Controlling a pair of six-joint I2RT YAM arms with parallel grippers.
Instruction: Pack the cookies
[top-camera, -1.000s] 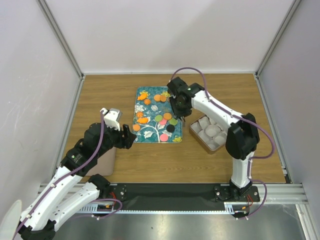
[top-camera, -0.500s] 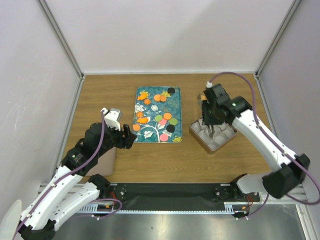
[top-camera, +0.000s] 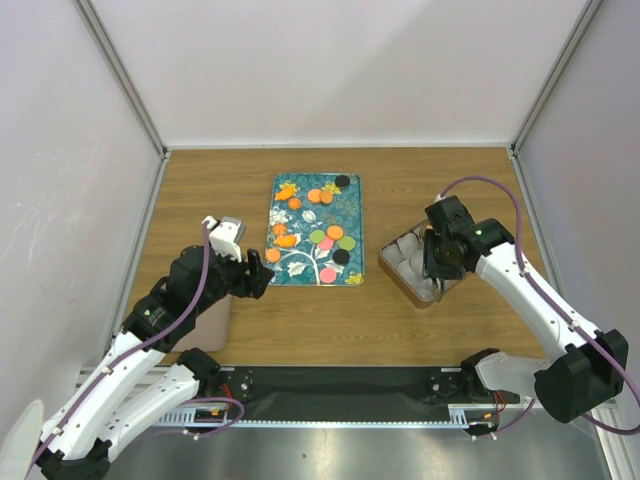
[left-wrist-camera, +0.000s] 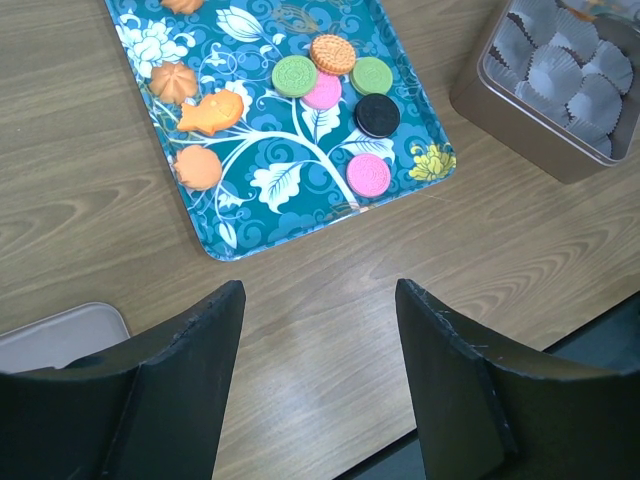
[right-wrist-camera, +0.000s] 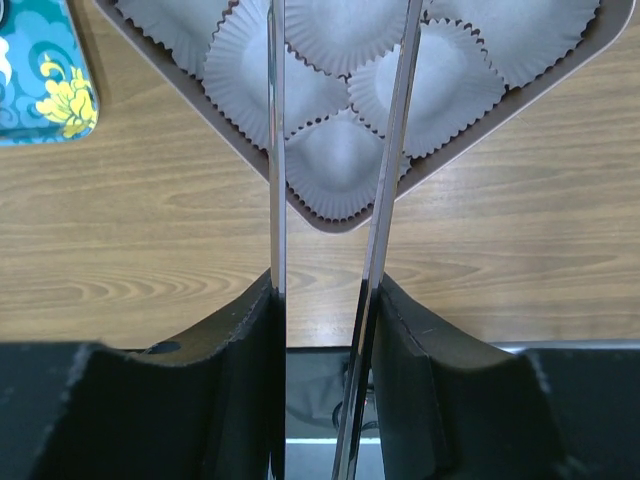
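Several cookies (left-wrist-camera: 322, 92) lie on the teal tray (left-wrist-camera: 230, 245), beyond the left hand (left-wrist-camera: 318, 290), which hovers spread over the worktop (left-wrist-camera: 330, 390) off the tray's near edge. Right hand (right-wrist-camera: 342, 20) hangs over the tin (left-wrist-camera: 520, 140) of paper cups (right-wrist-camera: 340, 165), blades closed on an orange cookie, and the other cookies sit off to its left.

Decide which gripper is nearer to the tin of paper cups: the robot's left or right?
Right. The right gripper hangs directly over the tin, above its paper cups. The left gripper sits on the other side of the teal tray, by its near left corner.
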